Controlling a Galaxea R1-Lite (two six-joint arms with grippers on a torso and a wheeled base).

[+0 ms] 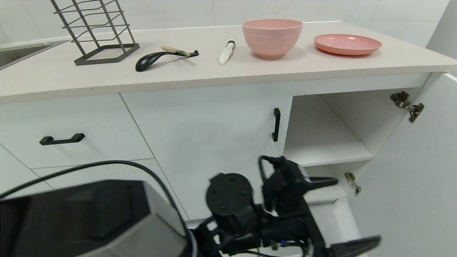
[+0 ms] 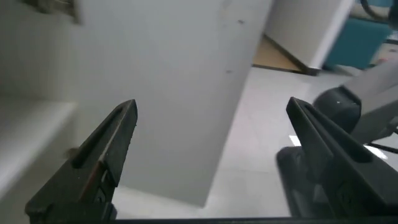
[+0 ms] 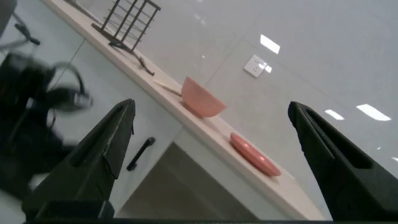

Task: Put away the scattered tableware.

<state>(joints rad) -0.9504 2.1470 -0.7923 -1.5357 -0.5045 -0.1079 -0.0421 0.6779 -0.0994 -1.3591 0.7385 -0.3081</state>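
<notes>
Pink ribbed bowl (image 1: pixel 272 37), smooth shallow plate (image 1: pixel 347 44)

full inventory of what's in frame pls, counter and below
pink ribbed bowl: 1, pink, countertop, right of centre
flat pink plate: 1, pink, countertop, right of the bowl, apart from it
black spoon: 1, black, countertop, right of the rack
wooden-handled utensil: 1, tan and green, at the spoon's handle
white utensil with black band: 1, white, just left of the bowl
dark wire rack: 1, dark grey, countertop, left
steel sink: 1, grey, far left
black cabinet handles: 2, black, drawer front and closed door
open white cabinet: 1, white, below the plate, door swung right
left tool: 1, black, open
right tool: 1, black, open
</notes>
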